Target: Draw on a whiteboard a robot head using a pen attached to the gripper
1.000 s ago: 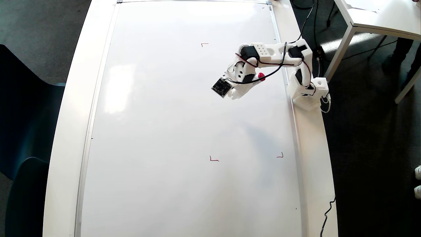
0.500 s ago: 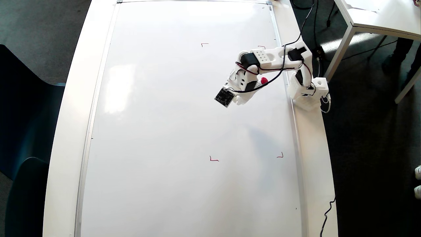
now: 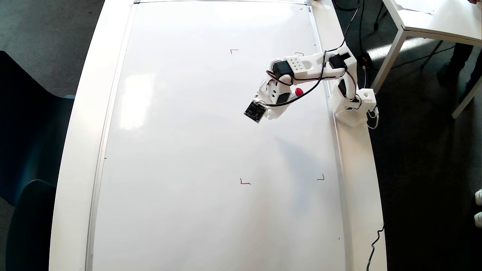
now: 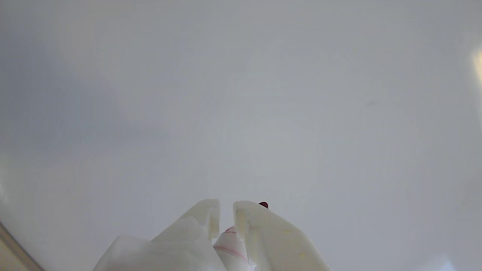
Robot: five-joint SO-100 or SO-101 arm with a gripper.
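White plastic hand [image 4: 226,210] clamped narrow round the pen [image 4: 230,244], red tip poking out, over bare glossy whiteboard [image 3: 188,150].

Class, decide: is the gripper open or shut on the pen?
Shut on the pen: in the wrist view the gripper has its fingers close together with the marker between them.

Glossy smooth whiteboard [image 3: 188,131], matt white plastic gripper [image 4: 225,207]

Dark grey carpeted floor [image 3: 49,37] sat around the long white bench [image 3: 71,150], dark teal chair [image 3: 22,158] on the left, second white metal-legged table [image 3: 433,22] top right, sunlight glaring.
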